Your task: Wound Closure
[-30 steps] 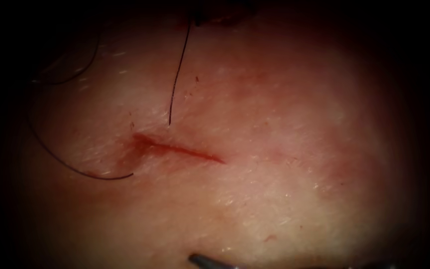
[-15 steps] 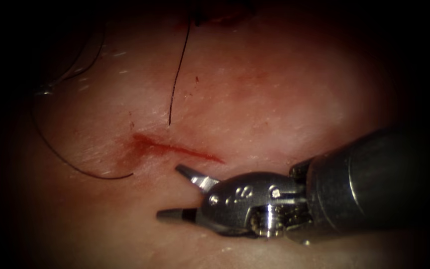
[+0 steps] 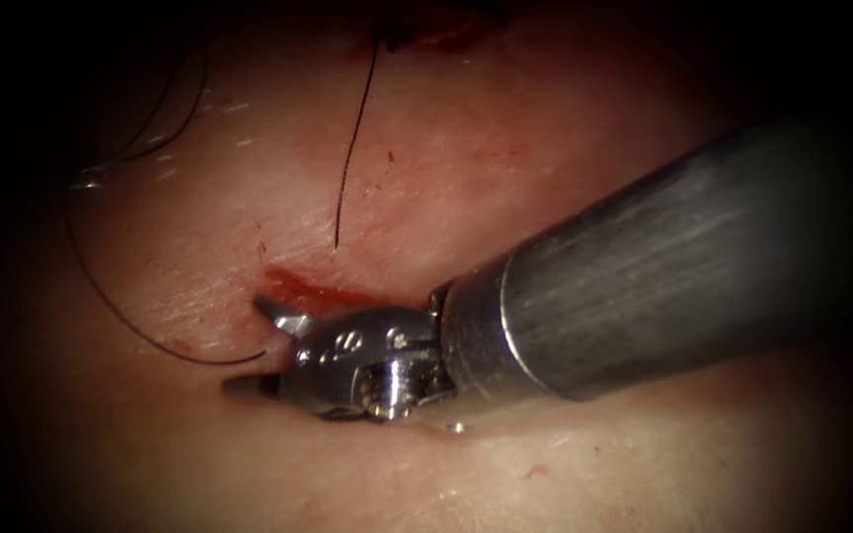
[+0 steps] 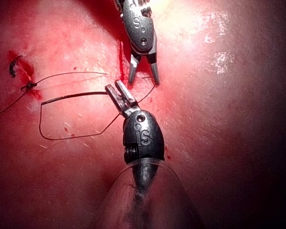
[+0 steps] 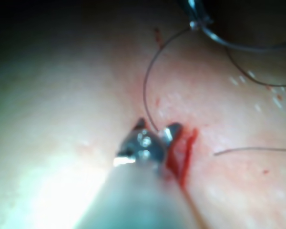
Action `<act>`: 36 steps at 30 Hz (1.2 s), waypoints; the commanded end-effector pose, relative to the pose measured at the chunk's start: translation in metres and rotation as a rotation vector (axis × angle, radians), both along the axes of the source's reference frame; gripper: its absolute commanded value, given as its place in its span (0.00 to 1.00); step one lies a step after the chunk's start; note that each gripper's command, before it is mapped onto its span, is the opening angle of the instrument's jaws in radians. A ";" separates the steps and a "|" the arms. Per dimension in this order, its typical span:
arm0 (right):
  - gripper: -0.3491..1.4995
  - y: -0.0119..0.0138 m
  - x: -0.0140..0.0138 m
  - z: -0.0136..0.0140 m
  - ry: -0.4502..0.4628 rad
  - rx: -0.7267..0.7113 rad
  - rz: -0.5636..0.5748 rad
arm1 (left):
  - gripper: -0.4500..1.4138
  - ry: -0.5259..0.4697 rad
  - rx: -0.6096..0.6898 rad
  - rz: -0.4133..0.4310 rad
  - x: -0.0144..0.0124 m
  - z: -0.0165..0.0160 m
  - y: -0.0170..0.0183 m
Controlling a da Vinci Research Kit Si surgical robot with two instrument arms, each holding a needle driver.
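- The cut (image 3: 348, 294) lay open in the tissue (image 3: 505, 178), edged with red fluid.
- The thread (image 3: 130, 321) was curved across the tissue left of the cut, its free end at the cut's left end.
- What was taken for the needle (image 3: 86, 181) lay well left of the cut, held in the left tool's jaws; whether it sat in the tissue could not be judged.
- The right end effector (image 3: 247, 345), brought in over the last second, was spread around that free end, holding nothing.
- The left end effector (image 4: 112, 85) was pressed together where the thread crossed it; a hold on the thread could not be confirmed.
- The step was judged a reach for the thread end; next, a clean pinch clear of tissue was called for.
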State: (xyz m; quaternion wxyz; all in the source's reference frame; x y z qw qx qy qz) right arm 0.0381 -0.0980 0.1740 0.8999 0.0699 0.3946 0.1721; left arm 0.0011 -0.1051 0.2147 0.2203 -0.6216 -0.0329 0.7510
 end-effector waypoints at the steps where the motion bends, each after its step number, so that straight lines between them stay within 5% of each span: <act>1: 0.63 -0.0011 0.0009 0.0003 0.003 0.010 -0.011 | 0.00 -0.004 0.006 -0.001 -0.0011 -0.0001 -0.0013; 3: 0.37 -0.0011 0.0010 0.0006 -0.001 0.025 -0.040 | 0.00 -0.004 0.006 -0.001 -0.0011 -0.0001 -0.0013; 5: 0.00 -0.0013 0.0009 0.0008 -0.007 0.030 -0.076 | 0.00 -0.004 0.006 -0.001 -0.0011 -0.0001 -0.0013; 14: 0.00 -0.0035 -0.0034 -0.0025 -0.005 0.138 -0.119 | 0.00 -0.008 0.012 0.000 -0.0011 0.0000 -0.0012; 19: 0.00 -0.0060 -0.0079 -0.0081 -0.005 0.143 -0.118 | 0.00 -0.008 0.012 0.001 -0.0011 -0.0001 -0.0012; 23: 0.00 -0.0101 -0.0118 -0.0143 0.020 0.154 -0.127 | 0.00 -0.008 0.012 0.000 -0.0010 -0.0002 -0.0014; 25: 0.00 -0.0145 -0.0143 -0.0190 0.035 0.171 -0.131 | 0.00 -0.011 0.012 0.004 -0.0009 -0.0006 -0.0021; 31: 0.00 -0.0191 -0.0156 -0.0249 0.053 0.178 -0.129 | 0.00 -0.013 0.011 0.008 -0.0006 -0.0008 -0.0026; 36: 0.01 -0.0196 -0.0148 -0.0272 0.109 0.174 -0.101 | 0.00 -0.013 0.011 0.008 -0.0006 -0.0009 -0.0027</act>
